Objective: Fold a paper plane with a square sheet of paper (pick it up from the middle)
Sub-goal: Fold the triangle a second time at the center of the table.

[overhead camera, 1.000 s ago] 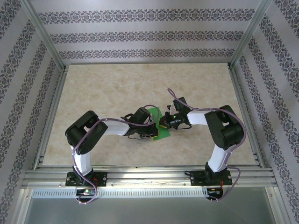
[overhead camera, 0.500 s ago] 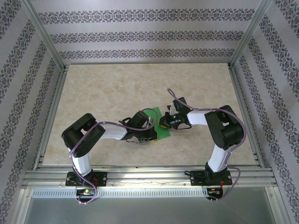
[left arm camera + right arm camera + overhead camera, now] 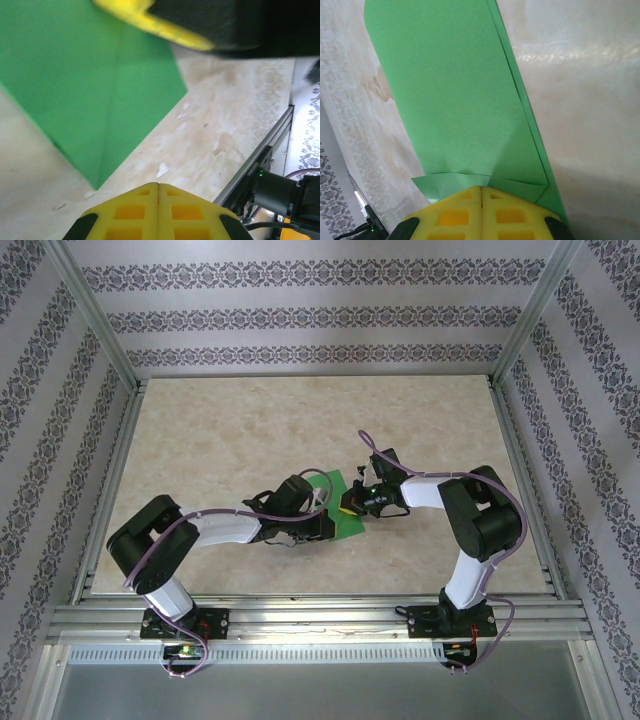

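From above, the square sheet of paper (image 3: 336, 502) lies near the middle of the table (image 3: 250, 420). My left gripper (image 3: 320, 526) is at its 7 o'clock corner and my right gripper (image 3: 351, 504) at its 3 o'clock edge. In the last second my left arm has risen a little, swinging its elbow out toward 8 o'clock. That drew the wrist off the sheet's 9 o'clock side, so more green now shows at 12 o'clock. My right arm has not moved.

From my left wrist, my left gripper (image 3: 158, 210) is pressed together with nothing between the fingers, over bare table (image 3: 225, 115). The sheet (image 3: 90, 75) lies flat toward 11 o'clock, a crease running down to its corner, just apart from my tips. My right gripper (image 3: 165, 25) rests on it at 12 o'clock.

From my right wrist, my right gripper (image 3: 481, 215) is also pressed together, its tips down on the sheet (image 3: 455, 90), where a small flap is turned over. A folded edge runs along the 3 o'clock side.

I judge that my left has swept clear after a pressing stroke while my right pins the sheet, so more folds remain.
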`<state>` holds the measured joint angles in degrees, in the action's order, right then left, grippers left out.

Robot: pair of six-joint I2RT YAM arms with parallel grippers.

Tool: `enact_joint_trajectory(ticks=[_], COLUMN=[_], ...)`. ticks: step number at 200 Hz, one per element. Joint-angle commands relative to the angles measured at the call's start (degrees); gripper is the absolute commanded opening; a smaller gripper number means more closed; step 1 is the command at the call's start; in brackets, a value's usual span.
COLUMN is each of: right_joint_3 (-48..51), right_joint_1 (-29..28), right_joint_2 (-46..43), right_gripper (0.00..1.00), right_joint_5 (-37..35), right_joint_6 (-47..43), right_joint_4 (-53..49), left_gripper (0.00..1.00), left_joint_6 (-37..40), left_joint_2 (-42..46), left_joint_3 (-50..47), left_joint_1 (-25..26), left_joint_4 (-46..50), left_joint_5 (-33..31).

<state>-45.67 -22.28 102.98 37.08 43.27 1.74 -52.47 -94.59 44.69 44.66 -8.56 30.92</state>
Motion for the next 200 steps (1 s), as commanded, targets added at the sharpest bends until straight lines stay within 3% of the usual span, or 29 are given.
enact_joint_trajectory(ticks=[1,69,129,165,200], right_joint_3=[2.7,3.0,1.2,2.3,2.3], right_joint_1=[0.0,0.0,-0.2,-0.8,-3.0], right_joint_2=[1.4,1.3,-2.2,-7.3,-6.2], right_gripper=[0.00,0.00,0.00,0.00,0.00], right_joint_5=[-5.8,-4.9,-4.1,-2.6,1.3], right_joint_6=[-0.4,0.4,-0.5,-1.0,-1.6], right_joint_4=[-6.4,-5.5,-6.3,-4.3,-2.7], left_gripper=[0.00,0.00,0.00,0.00,0.00], left_joint_6=[1.8,4.3,1.4,2.3,3.1], left_joint_2=[-1.1,-11.7,-11.6,-11.5,-11.7], left_joint_3=[3.8,9.5,-0.7,-1.6,-0.9], left_joint_1=[-0.3,-1.2,-1.2,-1.2,-1.2], left_joint_4=[2.1,6.8,-0.3,-1.7,-1.6], left_joint_5=[-3.9,-6.3,-4.9,-3.4,-2.6])
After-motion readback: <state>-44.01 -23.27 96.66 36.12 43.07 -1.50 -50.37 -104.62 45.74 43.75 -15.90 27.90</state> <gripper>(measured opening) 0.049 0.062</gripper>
